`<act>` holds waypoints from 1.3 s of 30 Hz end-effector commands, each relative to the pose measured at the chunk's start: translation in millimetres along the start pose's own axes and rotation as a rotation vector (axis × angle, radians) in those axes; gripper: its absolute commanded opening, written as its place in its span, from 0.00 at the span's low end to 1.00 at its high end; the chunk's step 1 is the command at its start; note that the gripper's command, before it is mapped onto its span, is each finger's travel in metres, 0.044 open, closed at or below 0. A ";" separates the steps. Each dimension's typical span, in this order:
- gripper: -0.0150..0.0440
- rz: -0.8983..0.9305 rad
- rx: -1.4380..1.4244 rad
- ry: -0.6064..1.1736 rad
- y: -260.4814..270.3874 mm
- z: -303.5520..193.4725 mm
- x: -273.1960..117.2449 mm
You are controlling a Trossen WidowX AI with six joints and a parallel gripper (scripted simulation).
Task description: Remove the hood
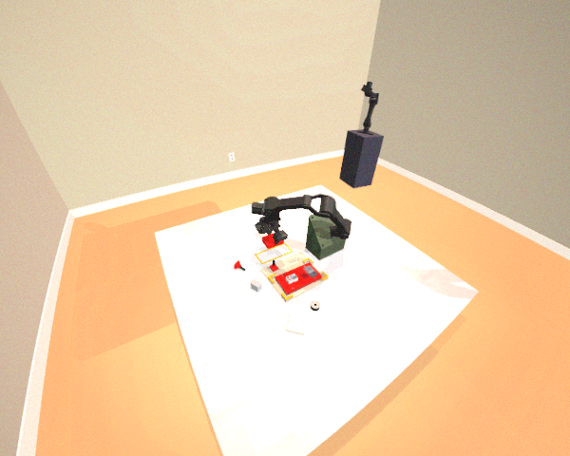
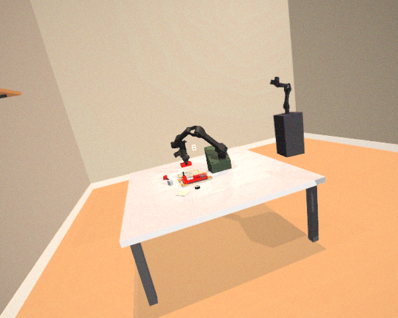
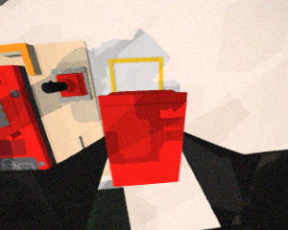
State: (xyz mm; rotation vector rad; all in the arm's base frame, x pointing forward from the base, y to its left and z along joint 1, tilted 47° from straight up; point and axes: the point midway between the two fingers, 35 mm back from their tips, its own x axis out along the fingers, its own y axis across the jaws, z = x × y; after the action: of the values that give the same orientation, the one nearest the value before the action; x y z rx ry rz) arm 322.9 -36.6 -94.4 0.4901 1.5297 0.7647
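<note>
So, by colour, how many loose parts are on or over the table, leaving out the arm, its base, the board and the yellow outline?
Red: 4 (hood in the hand, car body, block with black peg, small cone piece)
Grey: 1 (cube)
Black: 1 (wheel)
Pale: 1 (flat card)
Total: 7
</note>
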 end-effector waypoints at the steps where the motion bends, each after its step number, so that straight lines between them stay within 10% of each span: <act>1: 0.25 0.010 0.010 0.005 0.9 -2.8 6.8; 39: 0.25 0.012 0.010 0.005 2.1 -3.9 42.9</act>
State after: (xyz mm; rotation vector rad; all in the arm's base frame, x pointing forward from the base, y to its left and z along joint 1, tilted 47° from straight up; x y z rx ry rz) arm 318.1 -9.7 -119.8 0.4918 1.5284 0.7665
